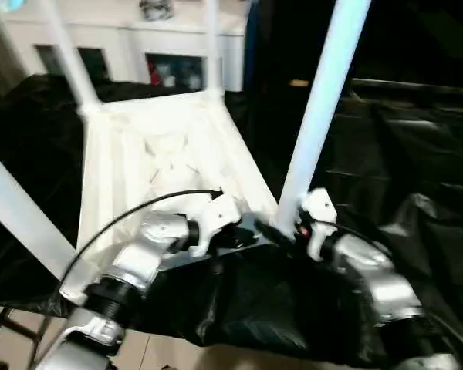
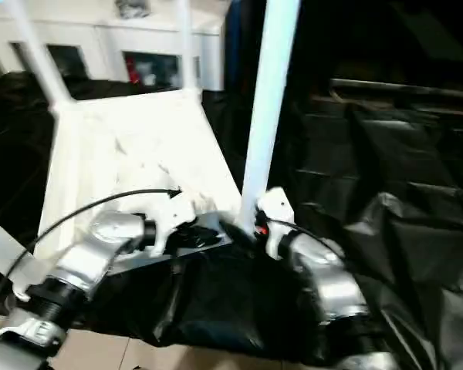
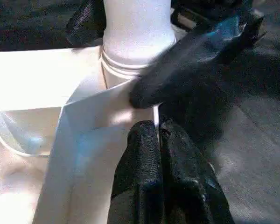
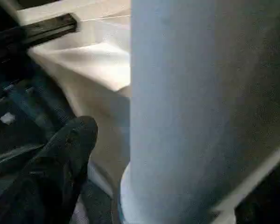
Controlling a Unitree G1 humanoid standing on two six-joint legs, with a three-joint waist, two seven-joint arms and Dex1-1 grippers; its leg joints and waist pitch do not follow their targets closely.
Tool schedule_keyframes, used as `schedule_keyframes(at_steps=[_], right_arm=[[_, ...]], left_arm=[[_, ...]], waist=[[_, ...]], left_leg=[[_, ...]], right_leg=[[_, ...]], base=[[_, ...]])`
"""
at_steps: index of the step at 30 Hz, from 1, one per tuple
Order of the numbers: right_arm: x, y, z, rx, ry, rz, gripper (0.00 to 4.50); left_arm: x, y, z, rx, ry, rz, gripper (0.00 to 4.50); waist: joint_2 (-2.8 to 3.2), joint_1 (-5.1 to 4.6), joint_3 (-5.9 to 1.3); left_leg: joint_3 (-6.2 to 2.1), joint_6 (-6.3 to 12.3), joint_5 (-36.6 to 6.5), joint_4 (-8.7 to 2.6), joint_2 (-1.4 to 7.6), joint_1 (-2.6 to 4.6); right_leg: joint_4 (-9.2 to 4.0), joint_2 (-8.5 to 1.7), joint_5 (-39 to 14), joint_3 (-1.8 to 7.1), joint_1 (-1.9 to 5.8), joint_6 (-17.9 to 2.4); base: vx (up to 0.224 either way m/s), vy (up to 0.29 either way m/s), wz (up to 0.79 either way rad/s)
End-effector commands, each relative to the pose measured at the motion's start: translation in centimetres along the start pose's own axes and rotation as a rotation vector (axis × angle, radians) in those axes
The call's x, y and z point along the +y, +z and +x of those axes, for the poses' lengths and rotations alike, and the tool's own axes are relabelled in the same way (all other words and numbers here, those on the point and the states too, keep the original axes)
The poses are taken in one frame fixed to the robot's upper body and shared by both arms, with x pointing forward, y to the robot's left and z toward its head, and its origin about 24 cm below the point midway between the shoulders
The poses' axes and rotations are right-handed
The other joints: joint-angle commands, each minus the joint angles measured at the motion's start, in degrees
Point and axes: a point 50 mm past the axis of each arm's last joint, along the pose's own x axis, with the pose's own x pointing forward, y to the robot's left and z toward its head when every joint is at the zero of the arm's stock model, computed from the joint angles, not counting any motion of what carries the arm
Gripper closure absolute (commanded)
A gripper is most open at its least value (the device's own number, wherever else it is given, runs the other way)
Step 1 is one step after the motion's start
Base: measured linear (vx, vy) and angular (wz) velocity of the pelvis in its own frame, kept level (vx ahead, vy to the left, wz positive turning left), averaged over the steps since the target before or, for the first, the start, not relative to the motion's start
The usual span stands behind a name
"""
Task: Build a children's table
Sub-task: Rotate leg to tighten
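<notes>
Left wrist view: my left claw [image 3: 159, 140] is pinched shut by the table [image 1: 166, 150] rim. Right claw [image 3: 177, 79] sits open around the near leg [image 1: 320, 108]. Light, stiff, slick plastic, so grab low by the socket.

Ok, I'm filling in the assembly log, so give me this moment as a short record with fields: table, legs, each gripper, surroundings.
table: children's table lies upside down on black sheeting
legs: four legs stand in the corner sockets; the near right leg rises beside the right gripper
left gripper: left gripper shut, its tips at the tabletop's rim by that leg's socket
right gripper: right gripper at the base of the near right leg; grip unclear
surroundings: white cabinet behind
</notes>
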Motion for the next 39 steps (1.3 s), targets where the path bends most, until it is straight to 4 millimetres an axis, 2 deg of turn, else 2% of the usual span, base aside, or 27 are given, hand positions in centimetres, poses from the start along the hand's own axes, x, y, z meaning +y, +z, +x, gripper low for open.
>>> schedule_keyframes(at_steps=[1, 2, 5, 8, 13, 14, 19, 22, 23, 24, 25, 27, 31, 33, 34, 36, 37, 38, 39], right_arm=[[0.4, 0.4, -0.3, -0.013, 0.094, -0.008, 0.35], [0.4, 0.3, -0.7, 0.004, 0.146, -0.007, 0.60], [0.2, 0.4, -1.1, 0.018, 0.184, -0.013, 0.74], [-0.2, 0.6, -1.4, 0.028, 0.217, -0.015, 1.07], [-0.6, 0.9, -1.7, 0.048, 0.248, -0.026, 1.51], [-0.6, 0.9, -1.7, 0.048, 0.253, -0.026, 1.57], [-0.4, 0.8, -1.7, 0.052, 0.278, -0.024, 1.99], [-0.1, 0.6, -1.6, 0.059, 0.297, -0.020, 2.20], [-0.1, 0.5, -1.6, 0.060, 0.302, -0.019, 2.29], [0.1, 0.4, -1.5, 0.063, 0.307, -0.017, 2.36], [0.2, 0.3, -1.5, 0.065, 0.312, -0.014, 2.39], [0.4, 0.2, -1.4, 0.065, 0.315, -0.011, 2.42], [1.6, -0.4, -1.2, 0.057, 0.329, 0.019, 2.47], [2.0, -0.9, -1.1, 0.052, 0.313, 0.037, 2.48], [2.3, -1.1, -0.9, 0.048, 0.291, 0.052, 2.48], [2.5, -1.6, -0.4, 0.044, 0.219, 0.070, 2.49], [2.5, -1.6, -0.4, 0.044, 0.219, 0.070, 2.49], [2.4, -2.2, 0.6, 0.038, 0.056, 0.093, 2.49], [2.4, -2.2, 0.6, 0.038, 0.050, 0.095, 2.49]], left_arm=[[-0.9, -0.3, 0.2, 0.018, -0.085, 0.025, 4.50], [-0.8, -0.8, -0.3, 0.033, -0.095, 0.018, 4.50], [-0.7, -1.0, -0.9, 0.046, -0.102, 0.019, 4.50], [-0.6, -1.2, -1.5, 0.053, -0.117, 0.021, 4.50], [-0.5, -1.3, -2.2, 0.065, -0.122, 0.027, 4.50], [-0.4, -1.4, -2.3, 0.066, -0.120, 0.028, 4.50], [-0.4, -1.4, -2.4, 0.065, -0.116, 0.025, 4.50], [-0.4, -1.5, -2.3, 0.066, -0.121, 0.019, 4.50], [-0.5, -1.5, -2.3, 0.066, -0.122, 0.017, 4.50], [-0.5, -1.5, -2.3, 0.066, -0.124, 0.017, 4.50], [-0.5, -1.6, -2.3, 0.067, -0.127, 0.017, 4.50], [-0.6, -1.6, -2.3, 0.070, -0.131, 0.017, 4.50], [-0.7, -1.8, -2.2, 0.071, -0.126, 0.015, 4.50], [-0.6, -1.8, -2.0, 0.069, -0.102, 0.012, 4.50], [-0.5, -1.7, -1.9, 0.064, -0.082, 0.010, 4.50], [-0.4, -1.6, -1.5, 0.054, -0.048, 0.001, 4.50], [-0.4, -1.6, -1.5, 0.054, -0.048, 0.001, 4.50], [-0.2, -1.3, -0.7, 0.046, 0.011, -0.007, 4.50], [-0.2, -1.3, -0.7, 0.046, 0.014, -0.008, 4.50]], waist=[[-0.38, -0.02, -3.55], [-0.48, 0.13, -3.32], [-0.37, 0.37, -3.03], [-0.49, 0.31, -3.00], [-0.74, 0.33, -3.14], [-1.06, 0.39, -3.19], [-0.91, 0.43, -3.34], [-1.01, 0.50, -3.35], [-0.64, 0.57, -3.32], [-0.70, 0.51, -3.32], [-0.39, 0.53, -3.30], [-0.64, 0.44, -3.31], [-0.61, 0.50, -3.34], [-0.38, 0.54, -3.37], [-0.50, 0.39, -3.33], [-0.52, 0.28, -3.16], [-0.66, 0.26, -3.02], [-1.13, -0.08, -2.82], [-0.97, -0.22, -2.64]], left_leg=[[-0.39, 5.20, -11.4, -2.97, 1.36, 0.67], [-0.38, 4.85, -13.1, -3.15, 1.38, 0.69], [-0.41, 3.16, -16.3, -3.40, 1.47, 1.07], [-0.59, 2.44, -17.1, -3.58, 1.43, 0.88], [-0.60, 2.41, -15.5, -3.47, 1.45, 0.77], [-0.49, 2.60, -14.7, -3.35, 1.45, 0.82], [-0.49, 3.09, -13.1, -3.23, 1.44, 0.67], [-0.45, 3.19, -13.1, -3.19, 1.42, 0.71], [-0.50, 3.07, -13.3, -3.22, 1.43, 0.76], [-0.47, 2.88, -13.7, -3.23, 1.43, 0.76], [-0.53, 2.59, -14.3, -3.30, 1.45, 0.86], [-0.51, 2.36, -14.8, -3.31, 1.43, 0.88], [-0.55, 2.26, -14.7, -3.34, 1.47, 0.86], [-0.57, 2.21, -14.6, -3.33, 1.46, 0.91], [-0.54, 2.13, -15.1, -3.39, 1.42, 0.87], [-0.59, 1.66, -17.1, -3.57, 1.41, 0.99], [-0.64, 1.10, -18.7, -3.60, 1.34, 1.16], [-0.80, 0.49, -20.4, -3.83, 1.33, 1.13], [-0.91, -0.02, -21.3, -3.96, 1.31, 1.13]], right_leg=[[-2.73, -2.39, -6.4, 2.12, 2.98, -14.0], [-3.09, -2.44, -9.6, 2.08, 2.87, -13.5], [-3.68, -2.52, -15.7, 2.13, 2.52, -12.1], [-3.79, -2.57, -18.2, 2.10, 2.62, -11.0], [-3.54, -2.58, -17.1, 2.13, 2.58, -10.8], [-3.52, -2.55, -16.2, 2.16, 2.52, -11.0], [-3.00, -2.51, -12.7, 2.09, 2.69, -12.2], [-3.01, -2.50, -12.7, 2.09, 2.72, -12.4], [-3.03, -2.54, -12.9, 2.09, 2.68, -12.4], [-3.12, -2.51, -13.1, 2.08, 2.71, -12.3], [-3.13, -2.49, -13.4, 2.07, 2.67, -12.3], [-3.19, -2.44, -13.5, 2.06, 2.69, -12.3], [-3.11, -2.41, -12.9, 2.09, 2.75, -12.3], [-3.08, -2.42, -12.3, 2.12, 2.72, -12.3], [-3.19, -2.38, -12.8, 2.10, 2.64, -12.2], [-3.55, -2.38, -15.7, 2.07, 2.54, -11.5], [-3.87, -2.55, -19.0, 2.08, 2.31, -10.7], [-4.29, -2.59, -23.0, 2.00, 2.23, -9.3], [-4.46, -2.58, -25.1, 1.96, 2.05, -8.6]], base=[[0.000, 0.000, 0.00], [0.000, 0.000, 0.00], [0.000, 0.000, 0.00], [0.000, 0.000, 0.00], [0.000, 0.000, 0.00], [0.000, 0.000, 0.00], [0.000, 0.000, 0.00], [0.000, 0.000, 0.00], [0.000, 0.000, 0.00], [0.000, 0.000, 0.00], [0.000, 0.000, 0.00], [0.000, 0.000, 0.00], [0.000, 0.000, 0.00], [0.000, 0.000, 0.00], [0.000, 0.000, 0.00], [0.000, 0.000, 0.00], [0.000, 0.000, 0.00], [0.000, 0.000, 0.00], [0.000, 0.000, 0.00]])
